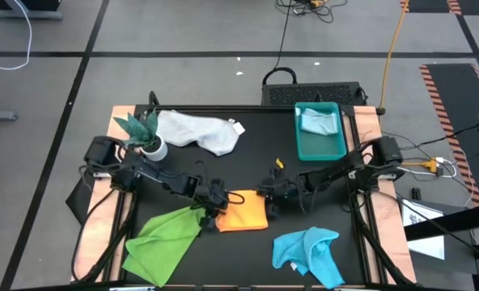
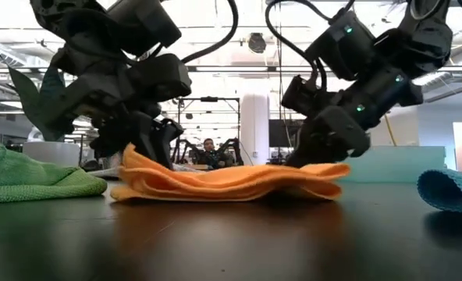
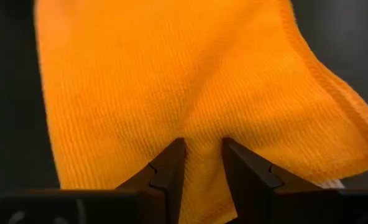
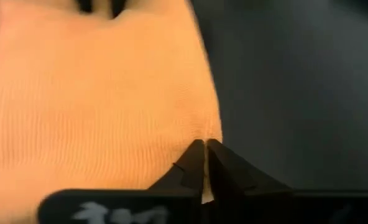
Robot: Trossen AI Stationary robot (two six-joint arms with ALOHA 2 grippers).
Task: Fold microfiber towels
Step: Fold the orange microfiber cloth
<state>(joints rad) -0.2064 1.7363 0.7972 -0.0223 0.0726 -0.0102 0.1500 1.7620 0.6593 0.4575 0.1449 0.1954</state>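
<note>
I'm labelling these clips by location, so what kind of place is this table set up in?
Probably an open-plan robotics lab or workshop. The black table stands on a grey floor marked with tape lines, cables trail across it, and the low view shows a big hall with ceiling lights and a person seated behind.

Centre: orange towel (image 1: 246, 212) lies between both grippers, left gripper (image 1: 212, 212) at one edge, right gripper (image 1: 269, 202) at the opposite edge.
Near left: lime green towel (image 1: 163, 236) just beside the left arm.
Near right: turquoise towel (image 1: 310, 252), apart from the orange one, bare tabletop (image 1: 247, 259) between.
Far left: plant (image 1: 142, 133) and white-grey towel (image 1: 197, 131).
Far right: teal tray (image 1: 320, 149) holding the pale blue towel (image 1: 319, 121).
Far middle: bare black strip between the white-grey towel and the tray.
</note>
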